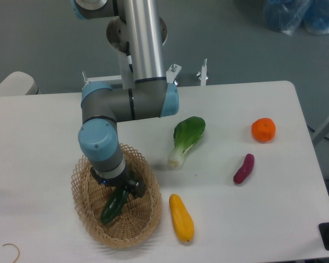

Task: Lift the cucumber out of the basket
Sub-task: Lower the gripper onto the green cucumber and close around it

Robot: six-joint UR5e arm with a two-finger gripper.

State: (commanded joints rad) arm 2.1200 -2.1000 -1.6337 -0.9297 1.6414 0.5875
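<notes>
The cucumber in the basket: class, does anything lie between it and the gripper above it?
Nothing visible does. The gripper sits directly over the upper end of the cucumber inside the basket; the other vegetables lie outside on the table.

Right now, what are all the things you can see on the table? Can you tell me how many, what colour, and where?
basket: one, light tan wicker, front left of the table
cucumber: one, dark green, lying inside the basket
yellow squash: one, yellow, just right of the basket near the front edge
bok choy: one, green leaves with a white stem, middle of the table
eggplant: one, purple, right of the middle
orange: one, orange, far right, behind the eggplant
table: one, white, under everything
plastic bags: blue, on the floor, top right corner
robot arm: one, grey with light blue caps, reaching down into the basket
gripper: one, black, low over the cucumber's upper end; open or shut is hard to tell
</notes>
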